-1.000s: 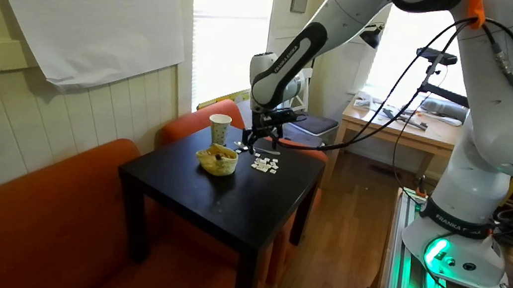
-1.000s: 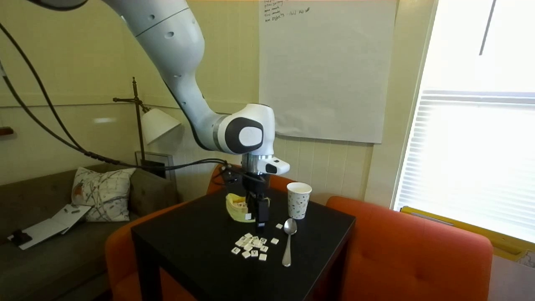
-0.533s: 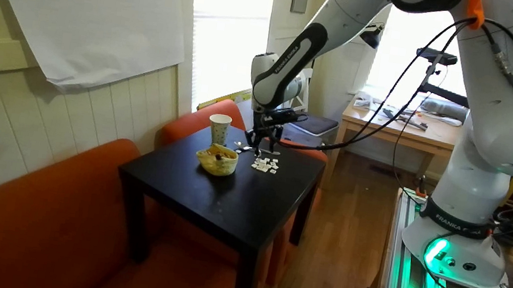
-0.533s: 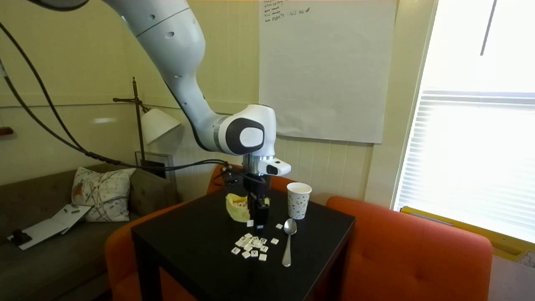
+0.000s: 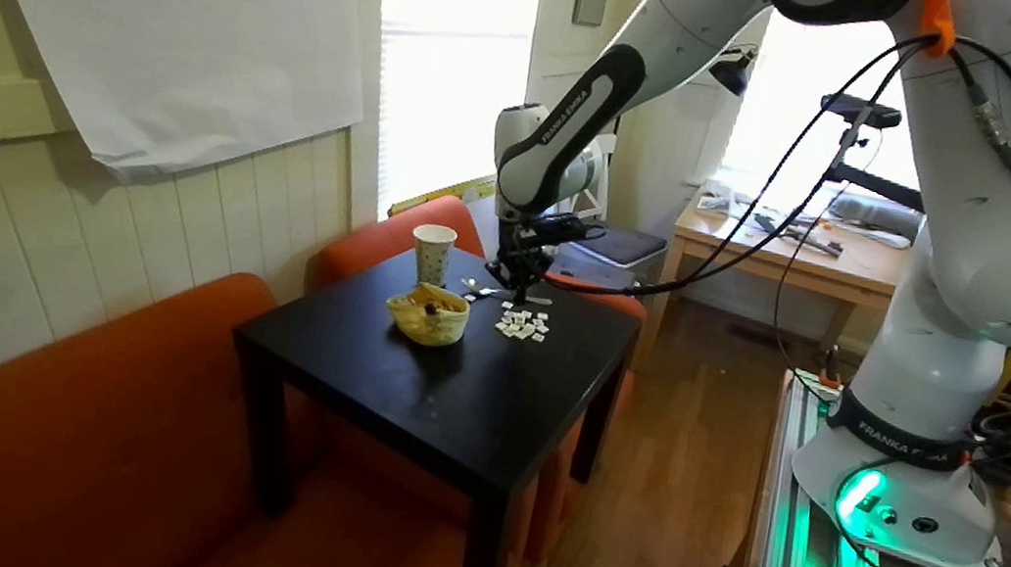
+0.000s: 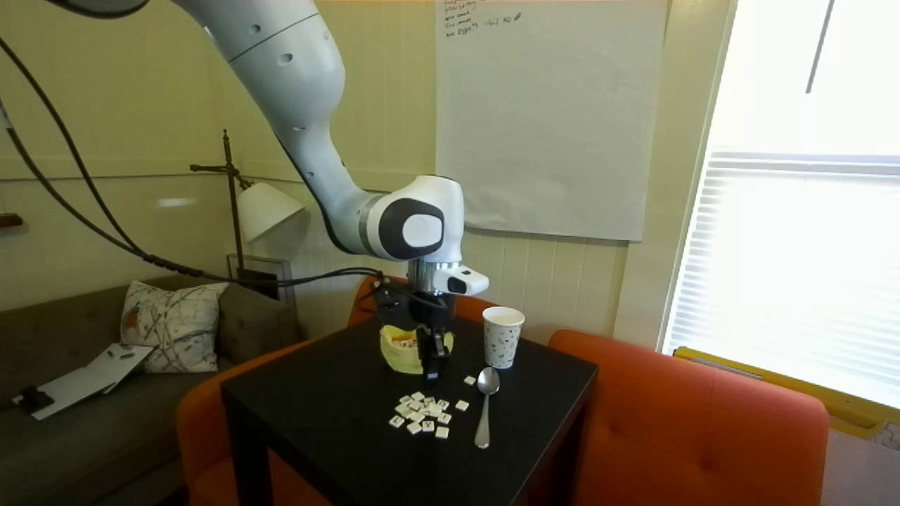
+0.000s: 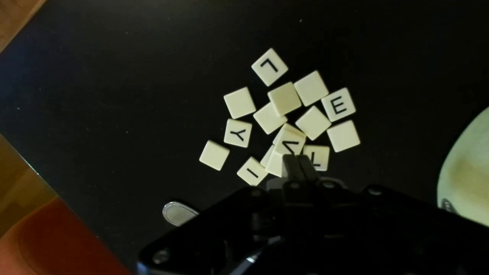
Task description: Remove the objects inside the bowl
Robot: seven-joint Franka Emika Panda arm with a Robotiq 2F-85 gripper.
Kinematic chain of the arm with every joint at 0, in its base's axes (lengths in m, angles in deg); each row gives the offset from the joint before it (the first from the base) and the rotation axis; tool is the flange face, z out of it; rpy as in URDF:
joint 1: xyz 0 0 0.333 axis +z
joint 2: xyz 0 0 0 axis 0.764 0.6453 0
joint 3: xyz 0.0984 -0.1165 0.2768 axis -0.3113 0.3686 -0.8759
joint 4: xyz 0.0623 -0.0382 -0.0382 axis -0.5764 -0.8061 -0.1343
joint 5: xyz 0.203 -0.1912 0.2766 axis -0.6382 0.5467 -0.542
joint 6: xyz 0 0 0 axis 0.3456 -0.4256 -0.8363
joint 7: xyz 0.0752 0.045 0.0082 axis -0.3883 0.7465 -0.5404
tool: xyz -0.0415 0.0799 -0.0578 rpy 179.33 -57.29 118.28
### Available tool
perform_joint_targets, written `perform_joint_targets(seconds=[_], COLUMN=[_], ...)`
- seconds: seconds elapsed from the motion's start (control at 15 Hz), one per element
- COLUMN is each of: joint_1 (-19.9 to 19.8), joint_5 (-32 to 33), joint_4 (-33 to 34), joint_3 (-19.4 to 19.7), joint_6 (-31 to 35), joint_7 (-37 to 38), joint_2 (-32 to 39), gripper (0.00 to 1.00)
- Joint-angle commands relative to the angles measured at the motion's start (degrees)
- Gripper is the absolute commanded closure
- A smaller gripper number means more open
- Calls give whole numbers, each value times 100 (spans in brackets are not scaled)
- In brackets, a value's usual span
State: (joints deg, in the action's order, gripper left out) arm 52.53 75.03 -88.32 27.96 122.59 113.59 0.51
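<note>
The small yellow bowl [image 5: 427, 317] sits on the black table in both exterior views. Pale bits [image 6: 406, 344] show inside it, too small to identify surely. In the wrist view only its pale rim [image 7: 464, 175] appears at the right edge. White letter tiles [image 7: 313, 123] lie loosely piled on the tabletop beside the bowl, some overlapping. Over the near edge of this pile hangs my gripper [image 7: 300, 158], its fingertips pressed together with nothing visible between them. Seen from outside, the gripper [image 6: 431, 379] points straight down, beside the bowl and partly covering it.
A spotted paper cup [image 6: 502, 337] stands beyond the tiles, near the bowl. A metal spoon [image 6: 485, 411] lies alongside the pile; the gripper covers part of it in the wrist view. Orange chairs [image 6: 689, 414] surround the black table [image 5: 393, 377].
The fingers have come together from wide apart. A small white square at one fingertip in the earlier frames no longer shows there. The arm has shifted only slightly.
</note>
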Motion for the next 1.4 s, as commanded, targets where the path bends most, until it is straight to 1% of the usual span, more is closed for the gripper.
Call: perform_joint_targets(seconds=[0.0,0.07,0.13,0.2,0.27,0.33,0.47,0.73,0.87,0.93,1.0,1.2,1.33], joint_1=[-68,-76,-57,-46,-52,-167,-304,-525,-716,-839,-949,-1149,-1173], joint_5=[-88,-101,-84,-55,-69,-236,-369,-383,-453,-543,-644,-1000,-1235], joint_4=[-123,-124,-104,-104,-127,-185,-299,-697,-947,-1036,-1113,-1287,-1331], joint_3=[-74,-82,-63,-62,-85,-227,-397,-600,-756,-864,-976,-1194,-1263], joint_6=[101,110,52,7,41,125,315,813,1022,1089,1103,1063,1004], joint_7=[-43,-54,-6,-29,-67,-304,-740,-1669,-2276,-2610,-2948,-3612,-3854], joint_2=[-89,-91,-83,-95,-123,-194,-293,-617,-881,-993,-1120,-1530,-1715], gripper=[100,100,74,73,68,60,46,20,5,1,0,0,0])
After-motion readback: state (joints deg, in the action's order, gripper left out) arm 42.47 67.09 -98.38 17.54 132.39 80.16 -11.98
